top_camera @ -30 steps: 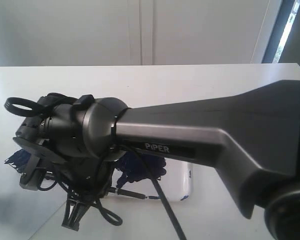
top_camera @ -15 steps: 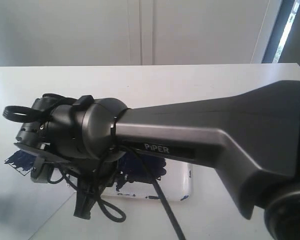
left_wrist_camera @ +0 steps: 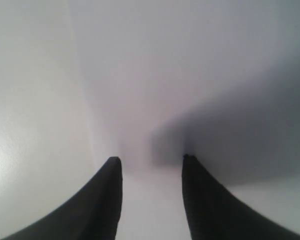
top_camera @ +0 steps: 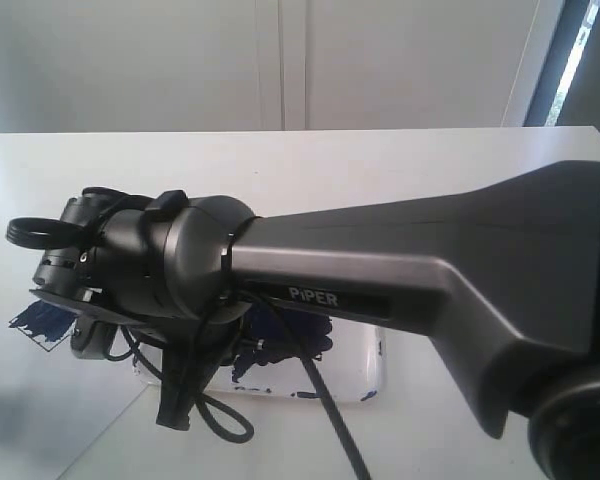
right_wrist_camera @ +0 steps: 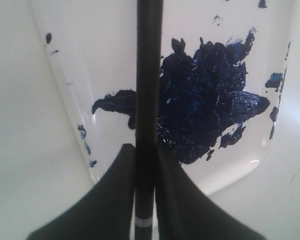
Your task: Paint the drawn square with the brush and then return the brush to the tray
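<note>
In the right wrist view my right gripper point(right_wrist_camera: 146, 147) is shut on the brush point(right_wrist_camera: 149, 75), a thin black stick running straight out between the jaws. The brush hangs over the tray point(right_wrist_camera: 110, 50), beside its large blue-black paint blot point(right_wrist_camera: 205, 95); its tip is out of frame. In the exterior view the right arm point(top_camera: 430, 260) crosses from the right and covers most of the tray point(top_camera: 368, 365). The drawn square point(top_camera: 40, 320) shows as a dark blue smeared patch at the left, partly under the wrist. My left gripper point(left_wrist_camera: 150, 160) is open over a bare white surface.
The white table point(top_camera: 380, 160) stretches back to a pale wall. A white paper sheet point(top_camera: 100, 440) lies at the front left under the wrist. A black cable point(top_camera: 335, 430) loops down from the right arm over the tray's near side.
The right wrist has turned and shifted a little right, away from the blue patch and over the tray. More of the patch shows at the left. The grip on the brush is unchanged.
</note>
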You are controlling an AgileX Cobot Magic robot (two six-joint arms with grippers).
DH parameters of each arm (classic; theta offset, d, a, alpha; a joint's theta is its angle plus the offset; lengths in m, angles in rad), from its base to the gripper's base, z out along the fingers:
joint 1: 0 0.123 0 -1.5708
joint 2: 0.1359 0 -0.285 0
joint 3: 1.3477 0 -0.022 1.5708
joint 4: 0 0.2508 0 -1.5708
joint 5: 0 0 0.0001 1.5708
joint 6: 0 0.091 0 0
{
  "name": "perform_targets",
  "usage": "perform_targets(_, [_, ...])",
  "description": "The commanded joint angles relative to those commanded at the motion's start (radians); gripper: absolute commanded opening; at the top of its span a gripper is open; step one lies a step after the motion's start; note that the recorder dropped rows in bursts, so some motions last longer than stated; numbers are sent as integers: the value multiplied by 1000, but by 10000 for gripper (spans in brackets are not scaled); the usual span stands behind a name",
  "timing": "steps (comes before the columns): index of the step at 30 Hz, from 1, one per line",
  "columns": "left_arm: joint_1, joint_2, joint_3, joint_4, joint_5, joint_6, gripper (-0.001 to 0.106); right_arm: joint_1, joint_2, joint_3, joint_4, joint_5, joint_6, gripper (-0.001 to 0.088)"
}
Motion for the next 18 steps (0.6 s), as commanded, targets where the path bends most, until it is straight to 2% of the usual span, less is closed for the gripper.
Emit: perform_targets(18, [0, 0, 0, -4, 0, 0, 456, 2, 0, 0, 106, 0, -74, 0])
